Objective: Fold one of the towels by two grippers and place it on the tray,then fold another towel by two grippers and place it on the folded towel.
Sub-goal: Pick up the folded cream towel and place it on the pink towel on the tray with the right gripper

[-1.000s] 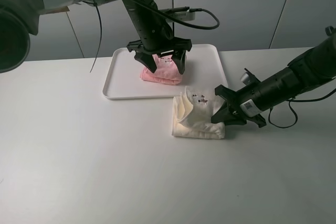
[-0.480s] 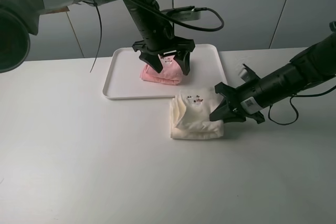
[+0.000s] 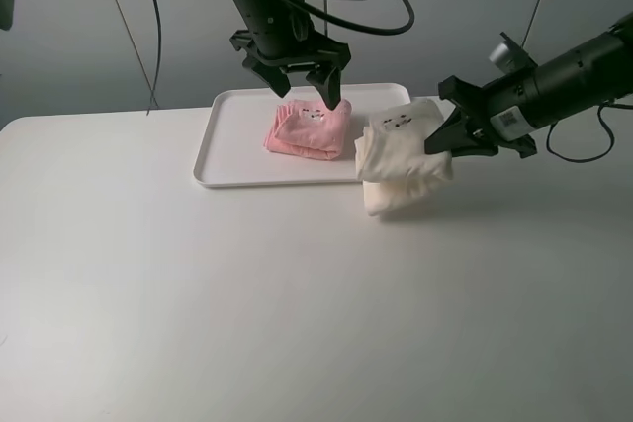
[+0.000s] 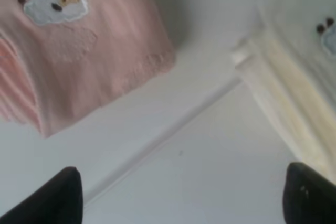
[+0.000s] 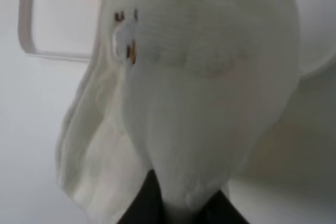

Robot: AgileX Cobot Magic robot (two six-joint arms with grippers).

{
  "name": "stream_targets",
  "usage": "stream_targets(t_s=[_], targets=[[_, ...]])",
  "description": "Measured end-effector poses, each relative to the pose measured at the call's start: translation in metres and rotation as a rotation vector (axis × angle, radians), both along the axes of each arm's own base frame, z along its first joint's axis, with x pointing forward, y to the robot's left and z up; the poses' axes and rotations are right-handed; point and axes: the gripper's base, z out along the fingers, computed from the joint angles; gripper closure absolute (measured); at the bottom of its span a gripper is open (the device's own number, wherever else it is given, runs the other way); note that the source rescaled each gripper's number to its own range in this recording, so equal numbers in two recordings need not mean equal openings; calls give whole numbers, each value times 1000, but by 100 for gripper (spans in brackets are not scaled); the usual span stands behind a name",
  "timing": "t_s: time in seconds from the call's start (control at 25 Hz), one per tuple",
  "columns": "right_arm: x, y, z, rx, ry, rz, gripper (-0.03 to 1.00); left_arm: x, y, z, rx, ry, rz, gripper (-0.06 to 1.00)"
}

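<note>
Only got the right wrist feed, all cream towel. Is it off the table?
Observer: Yes. The cream towel hangs clear of the table, pinched by the right tool at one side.
Operator: Pink one on the tray?
Observer: Yes, the pink towel lies folded on the tray.
Operator: Left tool in the way?
Observer: The left tool is open, above the pink towel, holding nothing.

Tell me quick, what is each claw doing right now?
Left gripper: open, empty, above the pink towel on the tray.
Right gripper: shut on the cream towel, lifted off the table.
</note>
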Motion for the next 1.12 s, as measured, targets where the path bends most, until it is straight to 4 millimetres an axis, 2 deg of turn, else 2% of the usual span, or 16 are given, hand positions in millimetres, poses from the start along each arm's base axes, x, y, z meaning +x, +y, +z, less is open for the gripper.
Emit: stream_targets(t_s=[0.24,0.44,0.52,0.64,0.8,0.96,1.12], targets=[[35,-5,47,-79,-77,-4,88,-22,19,-16,113,72,-28,-4],[57,-4,87,-68,-156,-30,88,-43,49,5,97,28,-15,-4],[67,0,96,-28,-165,-29,88,-52,64,8,92,17,-4,-4],[81,17,96,42,-153,-14,88,-66,83,6,94,9,12,-4],[98,56,92,107,-137,34,88,-82,102,-2,91,6,40,-4],[115,93,93,180,-133,56,88,-93,108,-6,89,3,37,-4],[132,115,89,304,-102,36,88,-94,108,-9,70,8,44,-4]])
